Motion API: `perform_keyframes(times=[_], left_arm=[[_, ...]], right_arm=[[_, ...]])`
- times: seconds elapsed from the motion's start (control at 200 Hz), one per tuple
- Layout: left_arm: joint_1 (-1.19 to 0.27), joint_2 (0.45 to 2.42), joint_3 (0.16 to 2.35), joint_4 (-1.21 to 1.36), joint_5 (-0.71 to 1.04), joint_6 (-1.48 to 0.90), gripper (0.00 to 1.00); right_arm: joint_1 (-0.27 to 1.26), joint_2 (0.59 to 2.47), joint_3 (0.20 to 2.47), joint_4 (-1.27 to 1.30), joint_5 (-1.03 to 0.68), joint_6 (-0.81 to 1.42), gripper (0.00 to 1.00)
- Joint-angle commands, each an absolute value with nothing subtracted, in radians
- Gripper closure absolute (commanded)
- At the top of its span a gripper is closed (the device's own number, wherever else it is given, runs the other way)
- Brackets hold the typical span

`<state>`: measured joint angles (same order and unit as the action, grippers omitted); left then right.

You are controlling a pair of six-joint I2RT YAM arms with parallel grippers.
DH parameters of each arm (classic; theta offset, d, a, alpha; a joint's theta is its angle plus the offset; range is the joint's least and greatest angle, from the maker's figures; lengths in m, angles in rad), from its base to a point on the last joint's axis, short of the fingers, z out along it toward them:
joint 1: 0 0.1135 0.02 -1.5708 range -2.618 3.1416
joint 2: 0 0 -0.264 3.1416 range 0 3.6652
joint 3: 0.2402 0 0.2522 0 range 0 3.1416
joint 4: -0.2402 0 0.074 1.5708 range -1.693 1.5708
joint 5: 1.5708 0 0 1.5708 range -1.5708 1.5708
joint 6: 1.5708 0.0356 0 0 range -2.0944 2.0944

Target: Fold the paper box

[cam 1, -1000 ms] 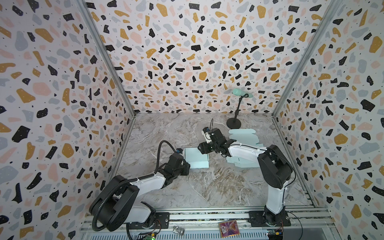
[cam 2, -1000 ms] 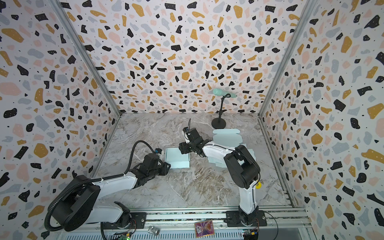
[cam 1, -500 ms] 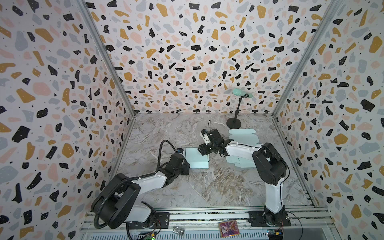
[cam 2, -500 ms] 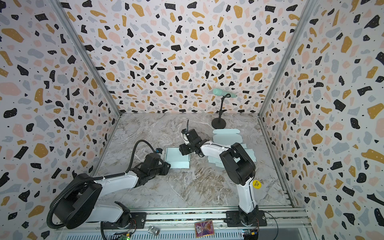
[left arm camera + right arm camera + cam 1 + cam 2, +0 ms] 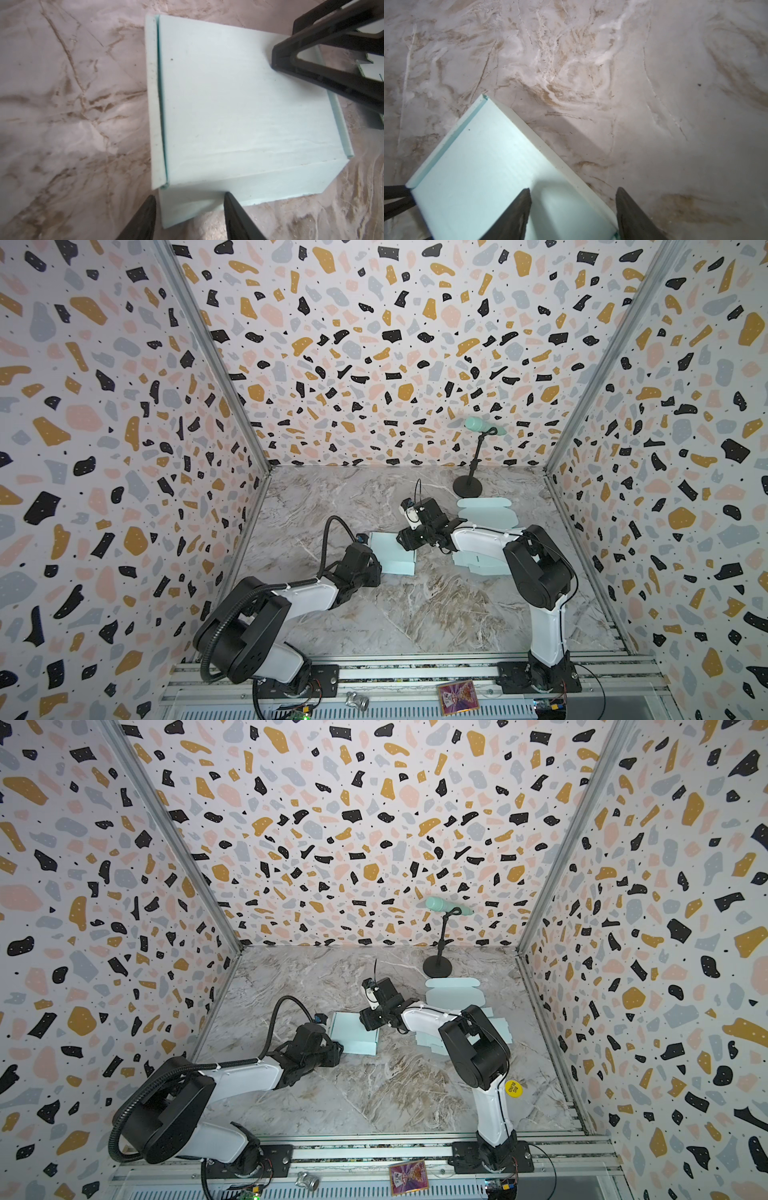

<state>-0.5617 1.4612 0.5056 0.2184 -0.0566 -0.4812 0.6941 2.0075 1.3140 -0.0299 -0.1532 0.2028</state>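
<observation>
Two hands gape, empty; the left hand (image 5: 189,199) is wider than before. One paper box (image 5: 228,104) lies under the right hand (image 5: 573,190).

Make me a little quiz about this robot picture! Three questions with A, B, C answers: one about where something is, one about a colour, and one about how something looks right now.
1. Where does the microphone stand sit?
A. on the front rail
B. at the back right of the table
C. by the left wall

2. What colour is the folded box?
A. red
B. yellow
C. pale mint green

3. How is the folded box right now?
A. closed, lid down
B. lying flat as a sheet
C. torn in two

Answers:
1 B, its round base stands far back on the right side.
2 C, both wrist views show mint card.
3 A, the left wrist view shows the lid lying flat over the sides.
</observation>
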Motion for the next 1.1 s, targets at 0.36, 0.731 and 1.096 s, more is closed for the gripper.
perform_keyframes(times=[0.36, 0.731, 1.096], left_arm=[[-0.561, 1.515, 0.538, 0.285, -0.208, -0.472, 0.27], [-0.561, 1.54, 0.54, 0.328, -0.217, -0.46, 0.25], [-0.562, 1.38, 0.468, 0.198, -0.157, -0.466, 0.25]], right_arm=[[0.738, 2.066, 1.301, -0.127, -0.344, 0.164, 0.38], [0.748, 2.07, 1.296, -0.131, -0.359, 0.152, 0.39], [0.707, 1.969, 1.256, -0.089, -0.282, 0.226, 0.39]])
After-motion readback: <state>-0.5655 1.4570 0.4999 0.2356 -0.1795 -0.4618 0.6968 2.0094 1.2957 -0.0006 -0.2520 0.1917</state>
